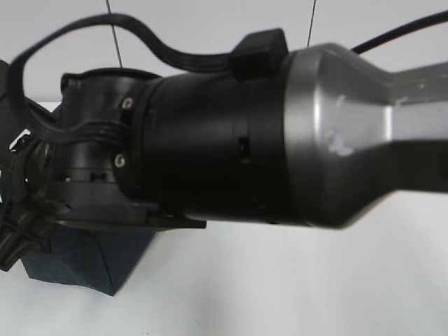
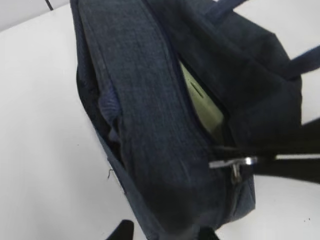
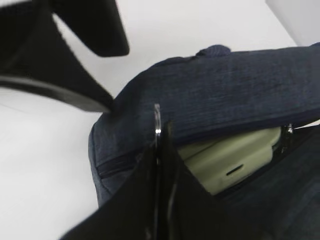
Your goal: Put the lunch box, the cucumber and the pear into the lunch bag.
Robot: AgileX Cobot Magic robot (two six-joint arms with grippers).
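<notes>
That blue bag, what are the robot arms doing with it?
The lunch bag stands on a white table with both arms close over it. The right gripper looks pinched shut on the bag's metal zipper pull. Through the part-open top you can see the pale green lid of the lunch box already inside.

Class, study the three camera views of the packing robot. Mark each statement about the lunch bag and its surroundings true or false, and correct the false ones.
1. The lunch box is inside the lunch bag. True.
2. The bag's opening is zipped fully shut. False: a gap shows the box's pale green lid.
3. The right gripper is shut on a thin metal piece. True.
4. The exterior view shows the whole bag. False: a robot arm blocks most of it.
5. The bag is red. False: dark navy.
</notes>
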